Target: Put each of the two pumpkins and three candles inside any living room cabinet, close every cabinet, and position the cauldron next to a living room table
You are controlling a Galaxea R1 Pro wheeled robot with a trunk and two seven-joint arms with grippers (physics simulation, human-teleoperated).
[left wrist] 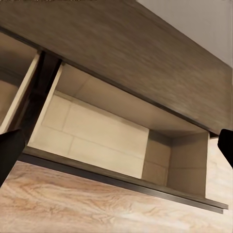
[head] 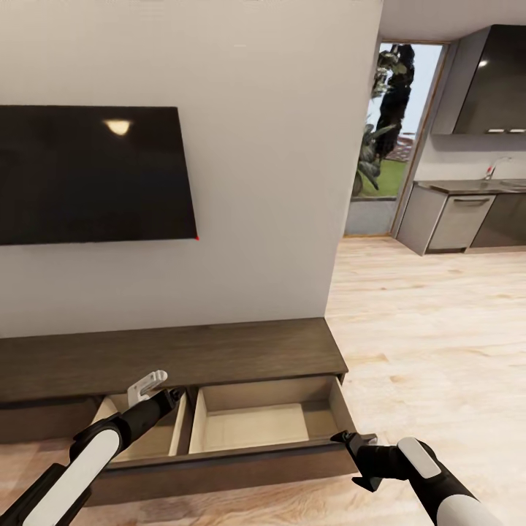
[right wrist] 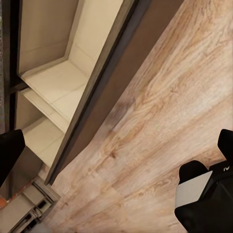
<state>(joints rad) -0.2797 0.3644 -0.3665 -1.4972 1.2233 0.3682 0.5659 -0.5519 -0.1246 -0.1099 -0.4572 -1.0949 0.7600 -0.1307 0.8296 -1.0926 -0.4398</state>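
The long low dark brown cabinet stands against the wall with one wide drawer pulled out. Its two pale wood compartments hold nothing that I can see. My left gripper hovers over the left compartment, open, with dark fingertips wide apart around the bare drawer interior. My right gripper is by the right end of the drawer front, open and holding nothing. The pumpkins, candles and cauldron are out of view.
A large black TV hangs on the wall above the cabinet. Light wood floor stretches to the right toward a kitchen with grey counters and a glass door.
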